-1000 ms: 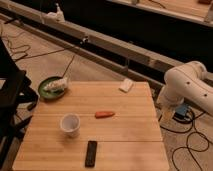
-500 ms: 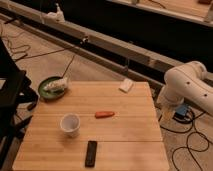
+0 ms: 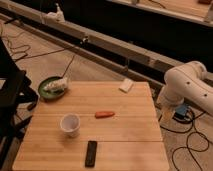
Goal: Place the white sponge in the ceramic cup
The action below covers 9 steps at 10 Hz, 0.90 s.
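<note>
The white sponge (image 3: pixel 126 85) lies flat at the far right edge of the wooden table (image 3: pixel 130 140). The ceramic cup (image 3: pixel 70 124) stands upright on the table's left half, well apart from the sponge. The white arm (image 3: pixel 187 86) shows, folded beside the table's right side and off its surface. The gripper itself is in view, and nothing on the table is being touched.
An orange carrot (image 3: pixel 104 114) lies mid-table between cup and sponge. A black remote (image 3: pixel 91 152) rests near the front edge. A dark green plate (image 3: pixel 49 92) with a lumpy white object sits at the far left corner. Cables cross the floor, and a black chair stands at left.
</note>
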{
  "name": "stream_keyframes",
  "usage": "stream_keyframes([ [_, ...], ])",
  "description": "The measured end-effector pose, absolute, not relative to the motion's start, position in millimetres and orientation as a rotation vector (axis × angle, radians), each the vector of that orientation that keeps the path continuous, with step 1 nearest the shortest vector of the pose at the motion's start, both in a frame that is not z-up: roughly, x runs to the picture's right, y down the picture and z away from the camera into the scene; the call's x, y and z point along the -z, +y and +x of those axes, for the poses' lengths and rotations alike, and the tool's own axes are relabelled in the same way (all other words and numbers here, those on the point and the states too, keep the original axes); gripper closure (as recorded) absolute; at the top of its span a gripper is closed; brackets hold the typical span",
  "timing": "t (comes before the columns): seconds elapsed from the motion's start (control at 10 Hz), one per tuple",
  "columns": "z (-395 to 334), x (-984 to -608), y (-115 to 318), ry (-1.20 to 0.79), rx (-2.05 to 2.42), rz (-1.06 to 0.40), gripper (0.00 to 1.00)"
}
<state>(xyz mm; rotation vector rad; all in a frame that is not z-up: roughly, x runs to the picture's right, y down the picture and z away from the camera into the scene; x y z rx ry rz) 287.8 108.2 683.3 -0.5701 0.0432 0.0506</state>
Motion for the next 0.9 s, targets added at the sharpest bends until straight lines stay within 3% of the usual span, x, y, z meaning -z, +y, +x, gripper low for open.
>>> stream_keyframes([
  [0.6,284.3,-683.6,92.0,-0.04,-0.084,-0.502,0.35],
  [0.9,287.9,-705.3,71.9,-0.068,-0.098,-0.463,0.35],
])
